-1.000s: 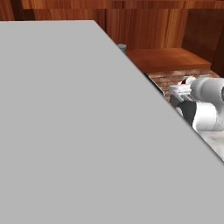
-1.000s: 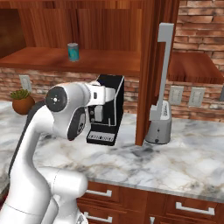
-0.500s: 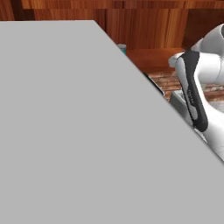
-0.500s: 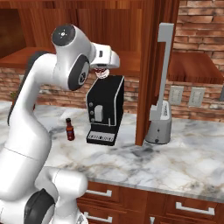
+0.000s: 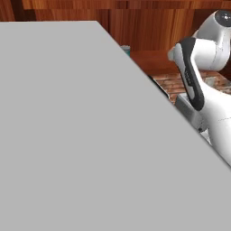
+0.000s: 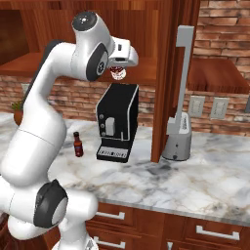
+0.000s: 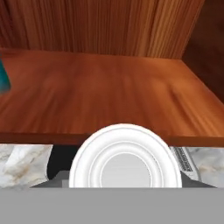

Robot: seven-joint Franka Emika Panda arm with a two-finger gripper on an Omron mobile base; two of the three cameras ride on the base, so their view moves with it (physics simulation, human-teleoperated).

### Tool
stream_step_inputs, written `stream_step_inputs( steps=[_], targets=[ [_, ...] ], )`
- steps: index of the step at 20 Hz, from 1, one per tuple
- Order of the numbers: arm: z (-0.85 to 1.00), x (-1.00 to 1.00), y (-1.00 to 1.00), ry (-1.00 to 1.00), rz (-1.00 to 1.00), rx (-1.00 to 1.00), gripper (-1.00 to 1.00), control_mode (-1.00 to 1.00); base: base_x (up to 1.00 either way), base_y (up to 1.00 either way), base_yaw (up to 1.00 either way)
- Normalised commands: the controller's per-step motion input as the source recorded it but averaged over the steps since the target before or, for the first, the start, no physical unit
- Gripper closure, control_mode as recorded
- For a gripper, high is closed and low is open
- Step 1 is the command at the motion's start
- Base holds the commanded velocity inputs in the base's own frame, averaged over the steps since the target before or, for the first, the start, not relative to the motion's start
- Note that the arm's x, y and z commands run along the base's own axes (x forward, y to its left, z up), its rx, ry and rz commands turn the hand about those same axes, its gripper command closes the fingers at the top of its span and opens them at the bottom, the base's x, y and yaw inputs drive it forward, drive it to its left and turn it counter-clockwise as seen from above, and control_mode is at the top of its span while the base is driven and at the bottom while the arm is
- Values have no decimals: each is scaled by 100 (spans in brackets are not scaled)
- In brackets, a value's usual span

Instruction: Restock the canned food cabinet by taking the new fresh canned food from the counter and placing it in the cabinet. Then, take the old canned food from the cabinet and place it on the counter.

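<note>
My gripper (image 6: 117,72) is raised in front of the cabinet shelf (image 6: 146,73), shut on the red-and-white new canned food (image 6: 117,73) that hangs just under the hand, above the black coffee machine. In the hand view the can's silvery top (image 7: 125,164) sits at the bottom centre and hides the fingertips. Beyond it stretches the orange-brown shelf board (image 7: 109,96) with the plank back wall (image 7: 109,26). The teal old canned food (image 7: 3,76) stands at the shelf's left edge; it also peeks past the grey panel (image 5: 126,48). The mottled counter (image 6: 195,180) lies below.
A black coffee machine (image 6: 116,122) stands on the counter right under the hand, a small dark bottle (image 6: 77,144) to its left. A grey toaster is to the right of the open wooden cabinet door, which has a long grey handle. A large flat grey panel (image 5: 67,135) blocks the left base view.
The arm has swung up from counter height to shelf height, carrying the red-and-white can; over the last half second it rose a little more.
</note>
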Motion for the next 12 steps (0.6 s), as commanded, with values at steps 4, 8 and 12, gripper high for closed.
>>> stream_step_inputs(
  steps=[4,8,12],
  targets=[
    [0,100,0,0,0,0,100,-100,0,0,0],
    [-11,96,0,0,0,0,100,-100,0,0,0],
    [-46,73,0,0,0,-4,100,-100,0,0,0]
  ],
)
